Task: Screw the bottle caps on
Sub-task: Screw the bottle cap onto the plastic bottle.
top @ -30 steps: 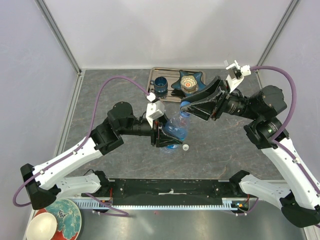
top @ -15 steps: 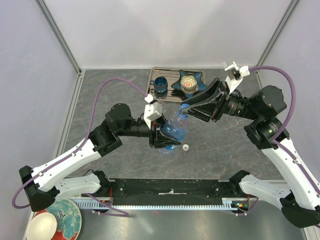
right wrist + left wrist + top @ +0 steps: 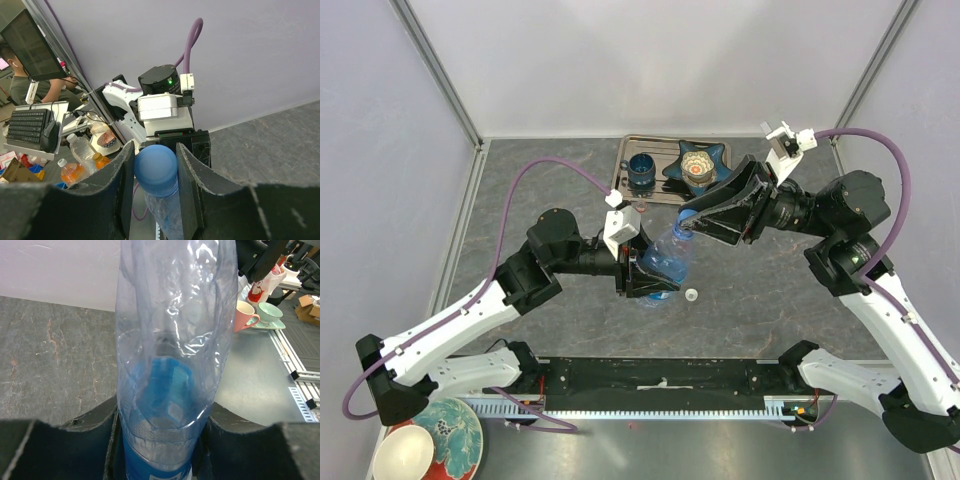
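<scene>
— Where do I stand with the caps?

— You're partway through the first one, as I read it. Your left gripper (image 3: 650,277) clamps the bottle (image 3: 667,258) around its lower body. Its jaws are spread only as wide as the plastic, and it holds the bottle tilted with the neck pointing toward your right arm. Your right gripper (image 3: 155,170) pinches the blue cap (image 3: 155,165) between both fingers, and the cap sits on the bottle's neck.

— Threaded, or just resting there?

— You can't tell from these views, because the fingers hide the thread. I'd judge your next move is a turn of the right wrist about the neck's axis while the left holds firm. Go gently, since that thin wall looks likely to buckle or slip under a hard push.

— And after that?

— A white cap (image 3: 691,295) lies on the table (image 3: 760,290), just beside the held bottle. I can find a small reddish cap by the tray's front edge, but no second bottle on the table.

— What about the surroundings?

— Your tabletop is dark grey with a stone pattern, and pale panel walls (image 3: 650,60) close it in. At the back, a metal tray (image 3: 622,165) carries a dark blue cup (image 3: 642,168) and a star-shaped dish (image 3: 705,165).
</scene>
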`<control>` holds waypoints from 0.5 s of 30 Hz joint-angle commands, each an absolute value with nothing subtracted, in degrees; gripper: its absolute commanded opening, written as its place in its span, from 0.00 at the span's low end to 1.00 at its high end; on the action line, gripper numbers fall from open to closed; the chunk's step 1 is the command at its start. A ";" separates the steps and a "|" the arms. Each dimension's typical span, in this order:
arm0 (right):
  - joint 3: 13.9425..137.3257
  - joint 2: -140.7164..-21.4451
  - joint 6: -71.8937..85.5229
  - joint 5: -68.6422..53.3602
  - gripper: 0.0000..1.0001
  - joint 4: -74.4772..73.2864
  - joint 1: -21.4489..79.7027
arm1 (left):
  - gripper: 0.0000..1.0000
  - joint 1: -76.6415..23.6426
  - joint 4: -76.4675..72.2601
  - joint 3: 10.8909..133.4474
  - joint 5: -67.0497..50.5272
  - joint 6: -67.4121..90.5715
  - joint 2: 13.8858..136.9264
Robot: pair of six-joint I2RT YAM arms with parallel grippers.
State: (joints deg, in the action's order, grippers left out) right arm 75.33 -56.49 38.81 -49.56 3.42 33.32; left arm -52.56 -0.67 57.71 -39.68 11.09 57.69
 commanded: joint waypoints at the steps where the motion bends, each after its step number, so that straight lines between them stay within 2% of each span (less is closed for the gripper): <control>1: 75.94 -55.90 38.15 -52.30 0.00 4.14 34.71 | 0.18 -51.59 -2.81 57.74 -38.41 13.27 57.04; 15: 77.52 -55.20 30.51 -50.89 0.00 -4.91 36.47 | 0.16 -50.71 -1.93 58.27 -35.42 15.29 57.83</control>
State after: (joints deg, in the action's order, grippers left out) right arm 75.57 -56.10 33.74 -47.62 0.03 35.00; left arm -52.25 0.36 57.71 -39.57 11.11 57.74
